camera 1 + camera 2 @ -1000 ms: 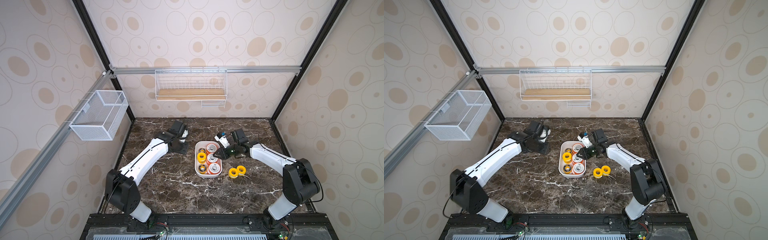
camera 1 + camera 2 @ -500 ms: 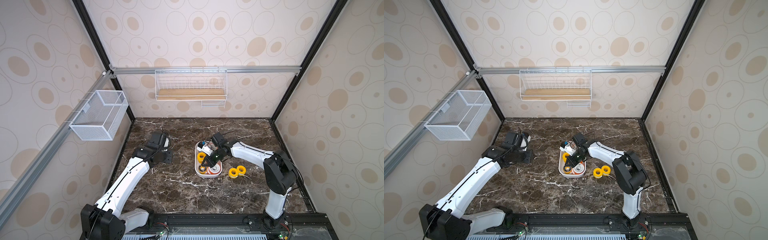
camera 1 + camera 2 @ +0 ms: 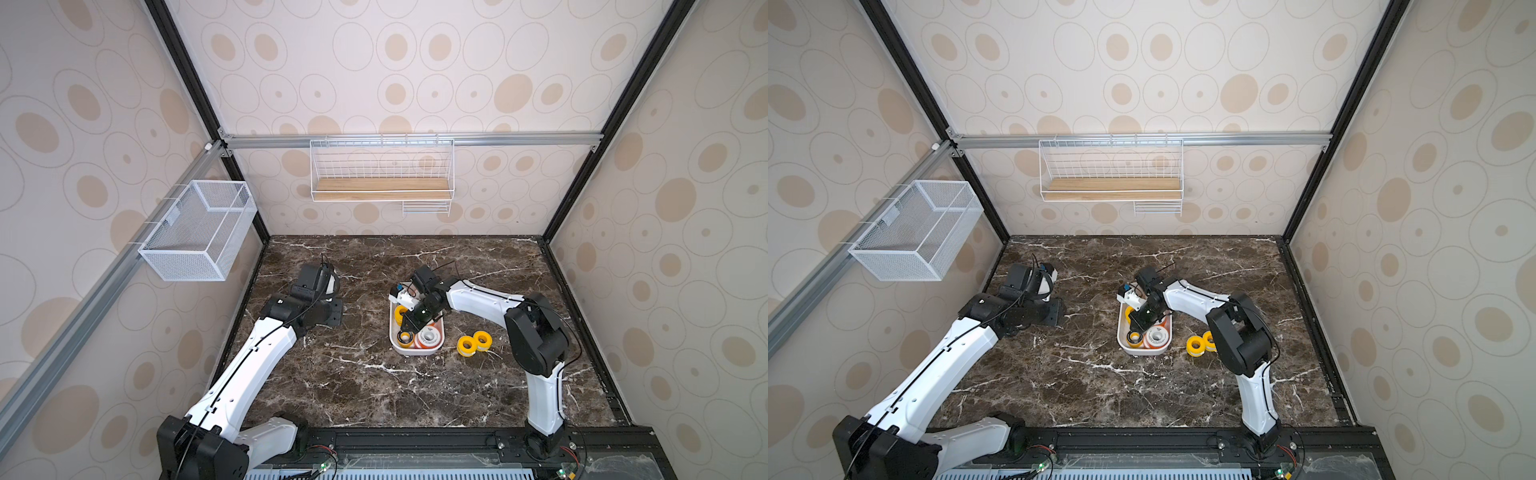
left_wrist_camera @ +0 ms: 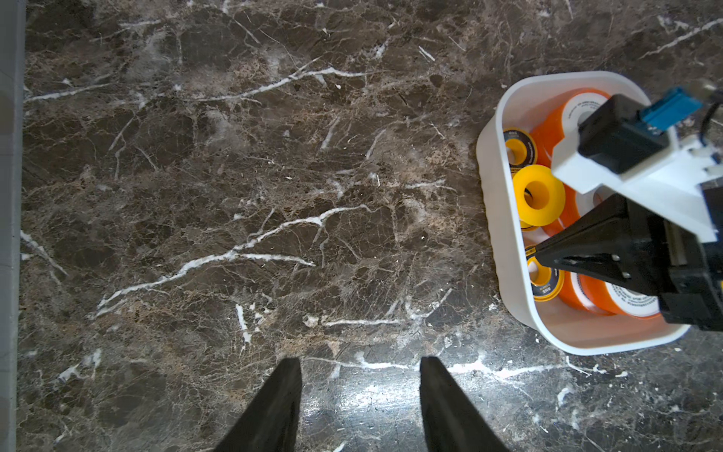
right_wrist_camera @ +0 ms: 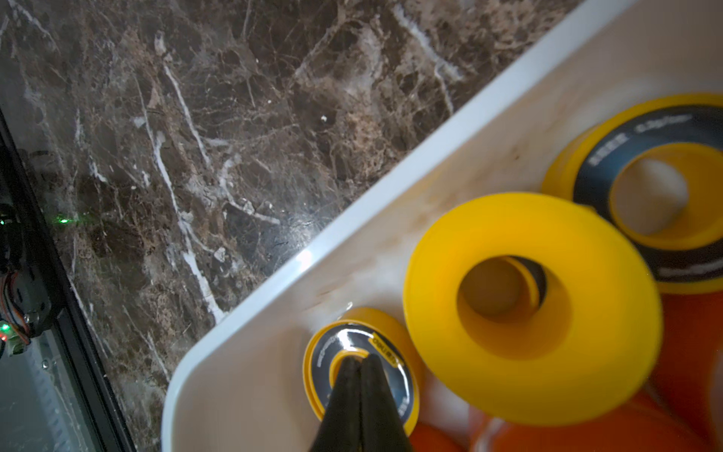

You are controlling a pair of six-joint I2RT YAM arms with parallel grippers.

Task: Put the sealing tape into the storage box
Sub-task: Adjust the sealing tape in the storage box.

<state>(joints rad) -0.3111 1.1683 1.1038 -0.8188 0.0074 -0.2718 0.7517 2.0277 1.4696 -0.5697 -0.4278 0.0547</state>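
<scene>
The storage box [image 3: 415, 352] [image 3: 1142, 352] is a white tub on the marble holding several spools of sealing tape. Inside it I see a solid yellow spool [image 5: 528, 305] [image 4: 539, 194], dark-faced yellow spools [image 5: 324, 364] [image 5: 645, 188] and an orange-rimmed white spool [image 3: 428, 337] [image 4: 626, 301]. My right gripper [image 5: 360, 360] [image 3: 405, 328] is shut with nothing between its fingers, its tips at the centre hole of a dark-faced spool. Two yellow spools [image 3: 473, 343] [image 3: 1195, 344] lie on the marble right of the box. My left gripper [image 4: 360, 362] [image 3: 334, 311] is open over bare marble left of the box.
A white mesh basket [image 3: 199, 230] hangs on the left wall rail. A wire shelf with a wooden board [image 3: 381, 189] hangs on the back wall. The black frame rail [image 5: 78, 313] runs along the table's front edge.
My right gripper has shut and swung from the box's right side to over its near end. My left arm has drawn back from the box towards the left wall.
</scene>
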